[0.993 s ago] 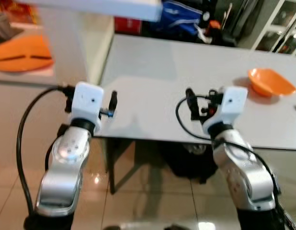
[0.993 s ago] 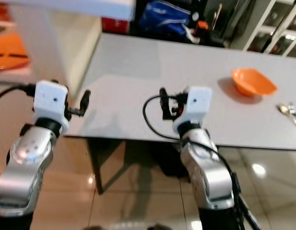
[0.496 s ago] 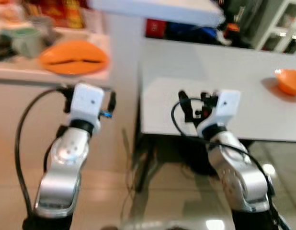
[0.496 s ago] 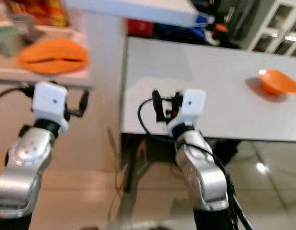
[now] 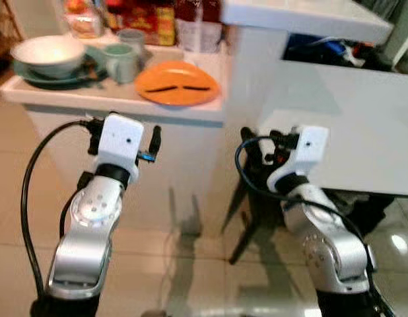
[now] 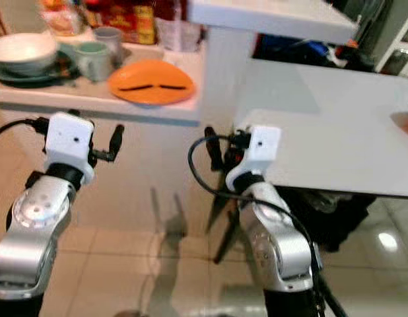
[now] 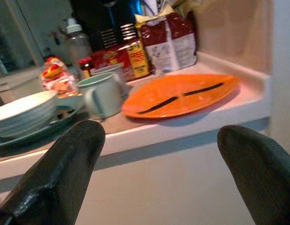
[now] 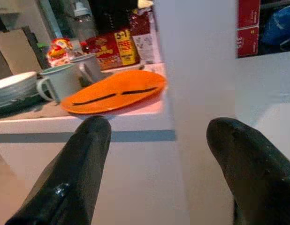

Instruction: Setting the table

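Both arms raised level before a white counter [image 5: 125, 102], left gripper [image 7: 164, 164] and right gripper [image 8: 159, 164] spread wide, empty; one flat orange plate [image 5: 177, 83], two pale-green ceramic mugs [image 5: 122, 61].

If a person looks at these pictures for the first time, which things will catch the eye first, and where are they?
The orange plate with two dark sticks across it stands out on the white counter, ahead of the left gripper. Left of it stand a pale green mug and a white bowl. Both the left gripper and the right gripper are open and empty.
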Tool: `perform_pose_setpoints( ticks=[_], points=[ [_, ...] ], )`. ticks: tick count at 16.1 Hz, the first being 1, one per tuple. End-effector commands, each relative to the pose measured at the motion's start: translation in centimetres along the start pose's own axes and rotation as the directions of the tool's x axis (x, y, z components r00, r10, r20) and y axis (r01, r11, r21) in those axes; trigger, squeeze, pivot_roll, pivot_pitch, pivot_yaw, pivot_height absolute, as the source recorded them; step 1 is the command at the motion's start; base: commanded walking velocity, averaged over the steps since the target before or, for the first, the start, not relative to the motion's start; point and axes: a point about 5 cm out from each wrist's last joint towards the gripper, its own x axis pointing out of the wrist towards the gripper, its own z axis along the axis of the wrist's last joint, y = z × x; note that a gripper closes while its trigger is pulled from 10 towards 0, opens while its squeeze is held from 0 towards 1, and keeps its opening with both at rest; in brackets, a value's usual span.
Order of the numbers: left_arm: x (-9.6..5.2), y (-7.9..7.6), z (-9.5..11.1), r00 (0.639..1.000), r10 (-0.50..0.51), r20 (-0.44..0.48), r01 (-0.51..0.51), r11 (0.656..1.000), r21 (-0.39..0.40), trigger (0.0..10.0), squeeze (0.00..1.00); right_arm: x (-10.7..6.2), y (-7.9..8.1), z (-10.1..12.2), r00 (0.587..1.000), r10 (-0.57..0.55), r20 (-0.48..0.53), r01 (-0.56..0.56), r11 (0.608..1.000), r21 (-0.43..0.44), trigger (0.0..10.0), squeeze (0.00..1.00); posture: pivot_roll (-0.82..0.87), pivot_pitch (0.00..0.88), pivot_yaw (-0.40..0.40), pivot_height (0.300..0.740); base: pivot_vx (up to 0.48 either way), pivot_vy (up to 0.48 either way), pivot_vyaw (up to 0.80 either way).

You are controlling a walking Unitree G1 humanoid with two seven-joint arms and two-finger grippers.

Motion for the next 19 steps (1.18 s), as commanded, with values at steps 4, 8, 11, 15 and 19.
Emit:
perform_pose_setpoints(
  ticks=[4,8,11,15,19],
  points=[
    [0.19,-0.80,0.41,0.999,-0.031,0.021,0.032,0.999,-0.018,10.0,0.00,-0.30,-1.09,0.25,0.999,-0.041,-0.004,0.041,0.999,0.008,10.0,0.00,0.10,0.013,-0.063,0.740,0.000,0.480,0.00],
    [0.09,-1.03,0.70,0.998,-0.055,0.033,0.057,0.996,-0.065,10.0,0.00,-0.25,-1.29,0.30,0.998,-0.058,-0.005,0.058,0.998,0.002,10.0,0.00,0.10,0.013,-0.063,0.740,0.000,0.120,0.00],
    [0.14,-0.92,0.36,0.998,-0.055,0.008,0.056,0.997,-0.060,10.0,0.00,0.08,-1.25,0.47,0.999,-0.045,-0.005,0.045,0.999,-0.015,10.0,0.00,0.10,0.018,-0.066,0.740,0.247,0.000,0.00],
    [0.13,-0.91,0.41,0.998,-0.060,0.009,0.061,0.996,-0.061,10.0,0.00,0.20,-1.21,0.48,0.999,-0.045,-0.006,0.044,0.999,-0.012,10.0,0.00,0.10,0.019,-0.065,0.740,0.417,0.000,0.00],
    [0.14,-0.95,0.37,0.998,-0.064,0.008,0.065,0.996,-0.059,10.0,0.00,0.40,-1.36,0.39,0.999,-0.042,-0.026,0.042,0.999,-0.007,10.0,0.00,0.10,0.022,-0.067,0.740,0.418,0.000,-0.25]
  ],
)
